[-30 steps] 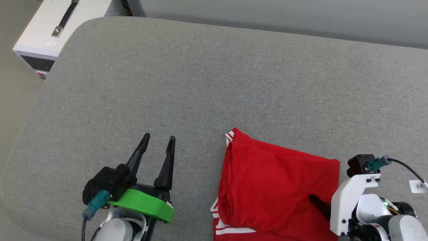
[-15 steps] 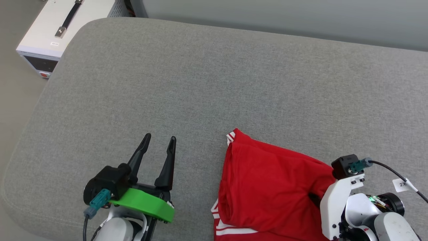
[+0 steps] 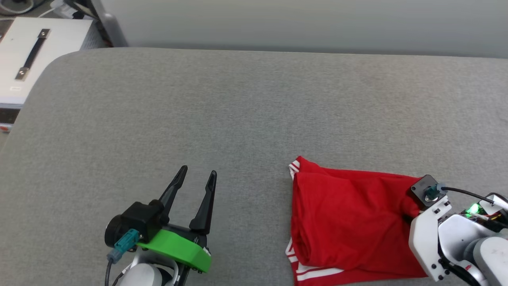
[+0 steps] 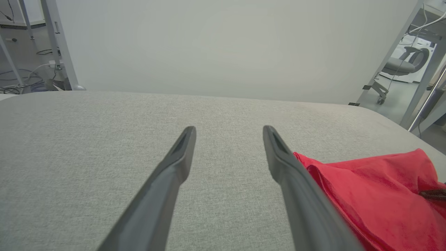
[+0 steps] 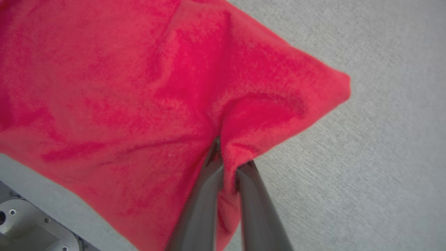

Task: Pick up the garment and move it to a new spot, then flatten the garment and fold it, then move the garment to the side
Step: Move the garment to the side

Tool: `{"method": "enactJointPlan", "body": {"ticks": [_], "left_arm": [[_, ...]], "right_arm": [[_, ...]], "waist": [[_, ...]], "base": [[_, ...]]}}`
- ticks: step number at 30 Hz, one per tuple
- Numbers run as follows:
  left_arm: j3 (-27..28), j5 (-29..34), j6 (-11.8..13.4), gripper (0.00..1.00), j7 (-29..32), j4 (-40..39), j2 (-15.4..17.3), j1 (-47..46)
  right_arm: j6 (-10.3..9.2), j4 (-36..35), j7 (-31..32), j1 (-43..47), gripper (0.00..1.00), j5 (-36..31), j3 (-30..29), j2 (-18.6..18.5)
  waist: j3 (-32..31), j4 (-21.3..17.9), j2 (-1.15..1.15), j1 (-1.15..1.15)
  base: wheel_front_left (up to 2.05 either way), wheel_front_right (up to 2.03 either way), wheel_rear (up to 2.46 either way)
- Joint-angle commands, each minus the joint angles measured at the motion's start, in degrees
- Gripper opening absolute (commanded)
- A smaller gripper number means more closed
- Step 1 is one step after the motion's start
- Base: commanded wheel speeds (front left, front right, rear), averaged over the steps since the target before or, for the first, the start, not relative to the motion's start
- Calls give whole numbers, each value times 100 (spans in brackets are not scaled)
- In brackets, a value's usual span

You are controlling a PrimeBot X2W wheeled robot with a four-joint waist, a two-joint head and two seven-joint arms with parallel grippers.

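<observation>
The garment (image 3: 349,226), a folded red cloth with white striped trim along its left edge, is pinched at its right end by our right gripper (image 5: 230,155), whose two fingers are clamped on a raised fold of the fabric. The rest of it lies on the near right part of the grey cushion (image 3: 238,111). Our left gripper (image 3: 198,171) is spread wide and holds nothing, near the garment's left edge but apart from it. A white case (image 3: 24,67) with a black handle sits beyond the cushion's far left corner.
</observation>
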Motion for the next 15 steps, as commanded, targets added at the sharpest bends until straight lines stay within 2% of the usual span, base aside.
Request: {"method": "enactJointPlan", "body": {"ticks": [1, 9, 15], "left_arm": [[-20, 7, -17, 100, -32, -8, 62, 2], [-343, 106, -17, 100, -32, -112, 122, -325], [-675, 213, -17, 100, -32, -94, 154, -689]], "right_arm": [[-6, -68, -44, -178, 0, 17, 130, -240], [-6, -216, -203, -891, 0, 140, 851, -1668], [-6, 129, -778, -1210, 0, 133, 937, -2192]], "waist": [[-2, -518, 0, 0], [533, -1386, 0, 0], [1034, -1888, 0, 0]], "base": [[0, 0, 0], [0, 0, 0], [0, 0, 0]]}}
